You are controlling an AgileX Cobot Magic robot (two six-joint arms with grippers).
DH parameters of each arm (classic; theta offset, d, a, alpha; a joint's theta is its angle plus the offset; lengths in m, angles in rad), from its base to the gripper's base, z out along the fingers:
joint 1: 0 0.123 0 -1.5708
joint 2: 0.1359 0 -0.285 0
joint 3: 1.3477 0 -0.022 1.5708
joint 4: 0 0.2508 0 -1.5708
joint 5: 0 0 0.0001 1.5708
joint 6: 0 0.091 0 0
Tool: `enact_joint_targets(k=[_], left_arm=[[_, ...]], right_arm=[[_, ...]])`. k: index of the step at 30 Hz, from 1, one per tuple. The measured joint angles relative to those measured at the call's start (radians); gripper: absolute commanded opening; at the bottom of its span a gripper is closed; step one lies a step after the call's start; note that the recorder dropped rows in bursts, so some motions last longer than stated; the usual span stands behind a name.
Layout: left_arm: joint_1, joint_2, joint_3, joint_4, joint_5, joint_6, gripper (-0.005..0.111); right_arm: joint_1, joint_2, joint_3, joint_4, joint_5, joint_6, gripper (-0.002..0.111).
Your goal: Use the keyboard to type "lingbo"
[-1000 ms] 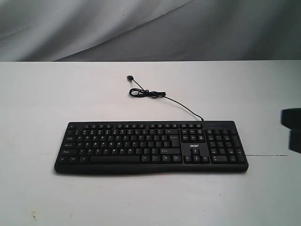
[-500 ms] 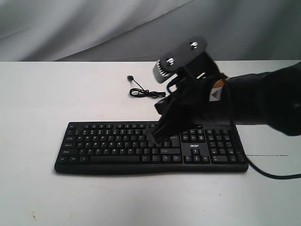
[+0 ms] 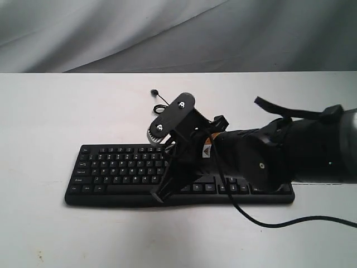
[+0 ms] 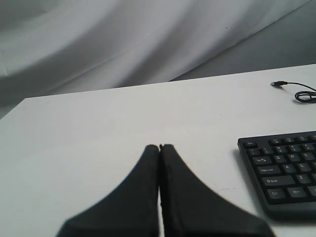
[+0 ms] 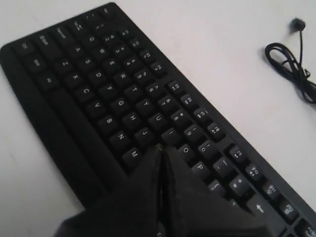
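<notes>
Reaching over the keyboard (image 3: 111, 173), our right gripper (image 5: 160, 148) has its jaws pressed together, tips at the letter keys by J and M; whether they touch we cannot tell. Our left gripper (image 4: 159, 147), jaws also together, hovers over the table (image 4: 74, 138) off the keyboard's Esc end.

Right arm (image 3: 279, 159): bulky, rounded housing in matte black, turning grey at the end farthest from the hand. One small round fastener on its side.

Right gripper (image 3: 160, 196): two black wedge-shaped fingers (image 5: 140, 175) that taper to narrow tips.

At the wrist: a dark grey plate (image 3: 170, 117) with two pale round screws (image 3: 181, 104) and a toothed edge. An orange triangular label (image 3: 206, 149) sits just behind it.

A thin black cable (image 3: 273, 225) trails from the arm.

Left gripper (image 4: 159, 147): the same smooth black tapered fingers.
</notes>
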Motion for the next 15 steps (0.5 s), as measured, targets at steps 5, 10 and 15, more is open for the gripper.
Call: enact_joint_targets(k=[5, 10, 15], left_arm=[[0.000, 0.000, 0.000, 0.000, 0.000, 0.000, 0.000], [0.000, 0.000, 0.000, 0.000, 0.000, 0.000, 0.000], [0.000, 0.000, 0.000, 0.000, 0.000, 0.000, 0.000]], right_arm=[[0.000, 0.082, -0.060, -0.004, 0.006, -0.007, 0.000], [-0.004, 0.151, -0.128, -0.006, 0.024, -0.012, 0.000], [-0.033, 0.182, -0.130, -0.007, 0.034, -0.012, 0.000]])
